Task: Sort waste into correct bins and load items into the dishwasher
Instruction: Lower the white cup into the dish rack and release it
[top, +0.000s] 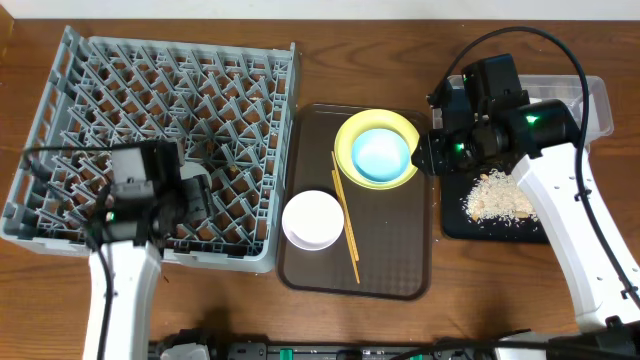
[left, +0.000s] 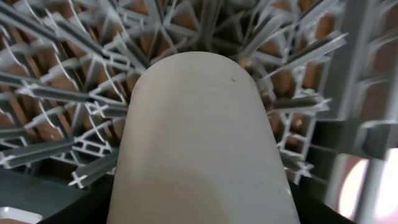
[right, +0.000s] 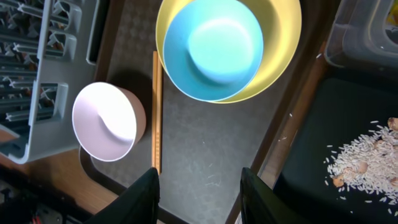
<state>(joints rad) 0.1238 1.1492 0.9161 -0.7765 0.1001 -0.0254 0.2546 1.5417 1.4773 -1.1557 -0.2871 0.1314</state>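
Note:
My left gripper (top: 196, 196) is over the grey dish rack (top: 150, 90), shut on the small white cup (left: 199, 124), which fills the left wrist view with rack pegs (left: 62, 93) behind it. My right gripper (right: 199, 193) is open and empty above the brown tray, and in the overhead view (top: 428, 152) it is beside the pale-yellow plate (top: 345, 135). The light-blue bowl (top: 380, 155) sits in the plate. The white bowl (top: 313, 219) and chopsticks (top: 346, 215) lie on the tray. Rice scraps (top: 497, 195) lie in the black tray (top: 455, 225). The napkin and wrapper are out of view.
The brown serving tray (top: 390, 250) lies between the rack and the black tray. The clear tub (top: 597, 100) stands at the back right, partly hidden by my right arm. A few rice grains lie loose near the tray edge (right: 283, 134).

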